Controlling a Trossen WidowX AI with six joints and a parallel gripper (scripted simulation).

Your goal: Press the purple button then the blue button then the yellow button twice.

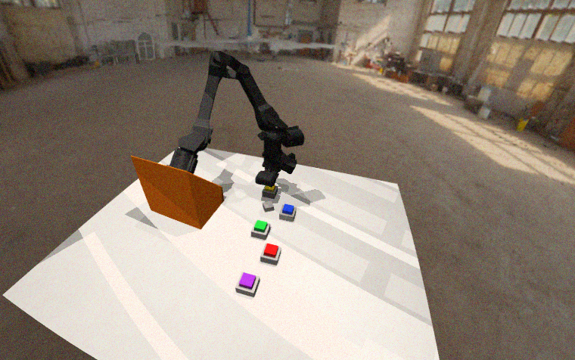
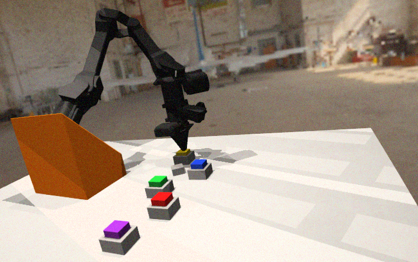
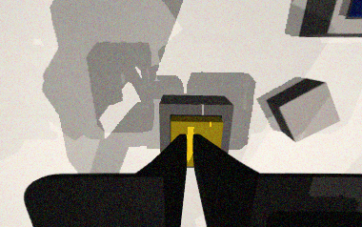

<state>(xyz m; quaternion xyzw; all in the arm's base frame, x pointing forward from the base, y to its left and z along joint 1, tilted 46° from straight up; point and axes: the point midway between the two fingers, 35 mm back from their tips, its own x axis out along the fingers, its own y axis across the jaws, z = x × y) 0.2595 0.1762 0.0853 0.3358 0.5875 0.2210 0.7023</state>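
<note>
Yellow button [image 3: 196, 134] sits at the centre of the wrist view, a small square cap sunk inside a grey housing, with my end effector [image 3: 190, 143] resting its tip on the cap's near half. My fingers are drawn together with only a thin slit between them, and they hold nothing. In the exterior view the same button [image 2: 182, 151] lies just left of centre, under the pointed tip of my end effector [image 2: 181, 145], and the cap looks low in its housing, so I judge it pressed or nearly so.

It should handle as a stiff, sprung part: rigid cap, firm travel, a hard stop. It needs no grasp, only a straight push down at its middle.

A small grey block [image 3: 303, 109] lies turned on the surface to the right in the wrist view, near but apart. The blue button [image 2: 198, 163] stands just beyond it, toward lower right in the exterior view.
</note>
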